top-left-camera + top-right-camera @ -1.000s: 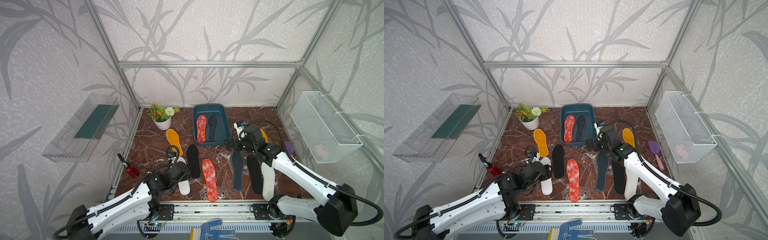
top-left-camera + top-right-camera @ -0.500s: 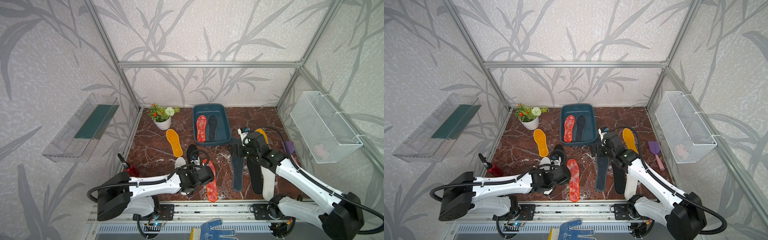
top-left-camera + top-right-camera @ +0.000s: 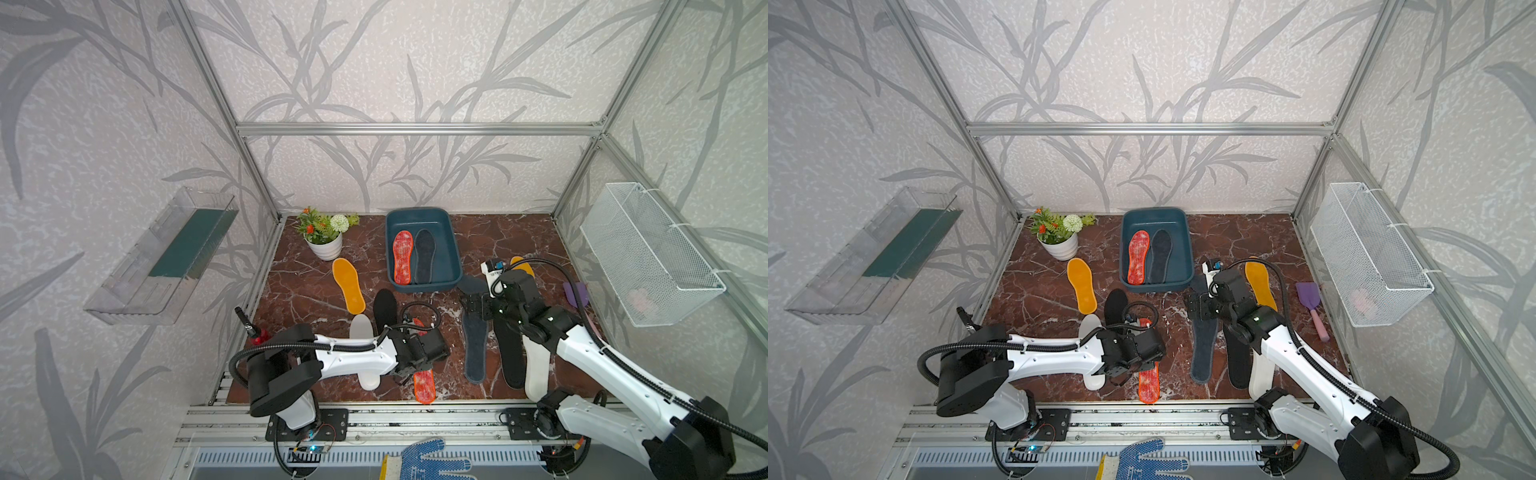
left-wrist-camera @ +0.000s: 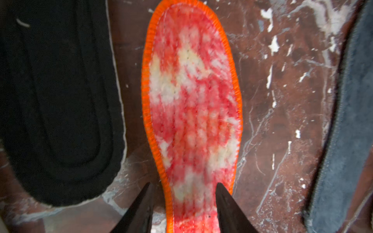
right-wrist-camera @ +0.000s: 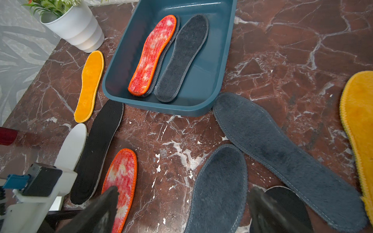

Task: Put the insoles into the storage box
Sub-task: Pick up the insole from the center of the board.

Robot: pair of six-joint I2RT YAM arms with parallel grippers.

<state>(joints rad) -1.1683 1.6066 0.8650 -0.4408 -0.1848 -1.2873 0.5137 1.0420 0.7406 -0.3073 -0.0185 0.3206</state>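
Left gripper (image 4: pixel 183 184) half spread, my fingers (image 4: pixel 141 209) straddling the narrowing end of the fuzzy mottled red-orange insole (image 4: pixel 191 100), orange-stitched, flat on the veined marble tabletop (image 4: pixel 282 100). Smooth teal storage box (image 5: pixel 212 76) holds a second red insole (image 5: pixel 153 54) beside a grey felt insole (image 5: pixel 181 58). Right gripper (image 5: pixel 184 201) gapes wide above a dark felt insole (image 5: pixel 220 187). From above, my left arm (image 3: pixel 353 361) hides those left fingers.

red insole (image 3: pixel 424 386) middle hidden under left arm (image 3: pixel 353 360), glove (image 3: pixel 420 462) cut off
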